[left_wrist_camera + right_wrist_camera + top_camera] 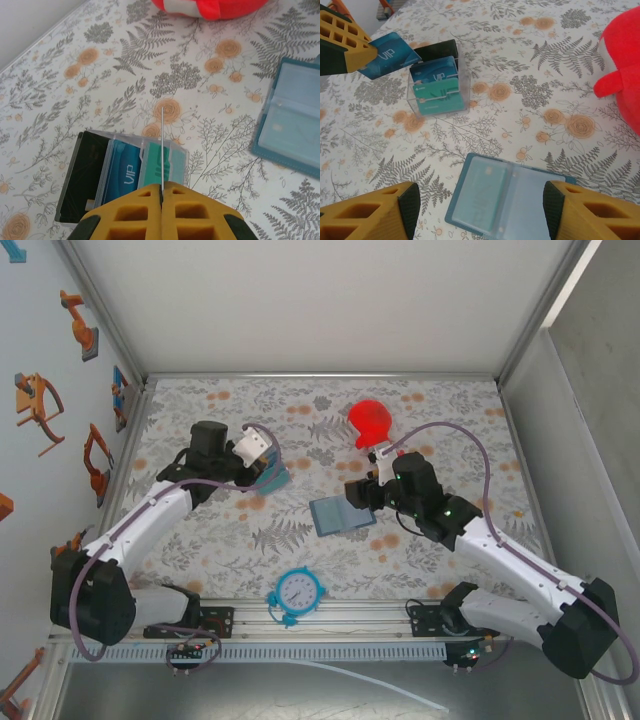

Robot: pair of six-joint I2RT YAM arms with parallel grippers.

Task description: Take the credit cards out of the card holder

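Blue is the colour of the card holder (340,513), and I am seeing it lying open and flat near the middle of the flowery surface (300,400), with its lighter inside facing up. A pale card (481,196) is sitting in one of its see-through pockets, the one on the left in the right wrist view. My right tool (362,490) is hanging high over the far side of the card holder. Its two yellow fingers (370,215) are standing wide apart and gripping nothing, and in its own camera the holder is lying between them lower down. My left tool (162,189) is squeezing shut on a blue card (390,54) with the word VIP on it. In the left wrist view this card is showing as a thin line sticking out from between the closed fingers. The left tool is holding it up in the air just over a clear box (436,85), which is sitting on the surface to the left of the card holder. More cards (437,97) are standing on edge inside the box: a black one, a blue one and green ones. A red soft toy (370,422) is lying farther back, beyond the card holder. A blue clock (297,592) is lying at the near edge, well apart from the holder.
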